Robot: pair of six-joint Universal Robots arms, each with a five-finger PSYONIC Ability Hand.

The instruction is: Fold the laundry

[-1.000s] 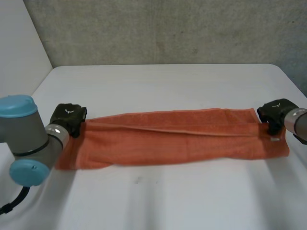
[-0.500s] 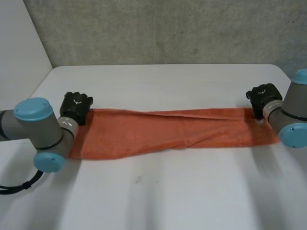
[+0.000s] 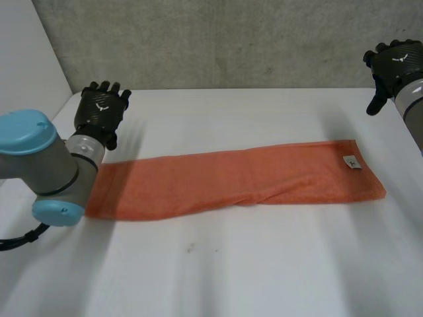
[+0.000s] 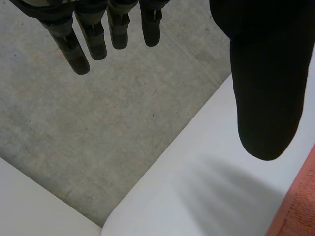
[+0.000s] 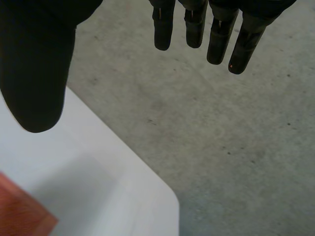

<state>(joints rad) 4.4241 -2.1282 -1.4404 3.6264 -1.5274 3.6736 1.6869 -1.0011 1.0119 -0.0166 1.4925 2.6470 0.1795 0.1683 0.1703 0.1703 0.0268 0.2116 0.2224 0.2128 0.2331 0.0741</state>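
An orange towel (image 3: pixel 231 179), folded into a long narrow strip, lies flat across the white table (image 3: pixel 218 264), with a small white label (image 3: pixel 353 162) near its right end. My left hand (image 3: pixel 100 111) hovers open above the table just beyond the strip's left end, fingers (image 4: pixel 83 44) straight and thumb (image 4: pixel 266 88) apart, holding nothing. My right hand (image 3: pixel 392 65) is raised open past the strip's far right corner, with its fingers (image 5: pixel 197 27) spread and its thumb (image 5: pixel 37 73) empty. A corner of the towel (image 5: pixel 19 214) lies below the right hand's thumb, and an edge of the towel (image 4: pixel 298 206) below the left hand's.
A grey concrete wall stands beyond the table's far edge. The table's rounded far corners (image 5: pixel 170 196) sit under the fingertips of each hand. My left arm (image 3: pixel 39 165) stands over the strip's left end.
Both hands have let go of the towel's ends, opened and lifted away towards the far corners. The towel has been laid down flat and now lies free.
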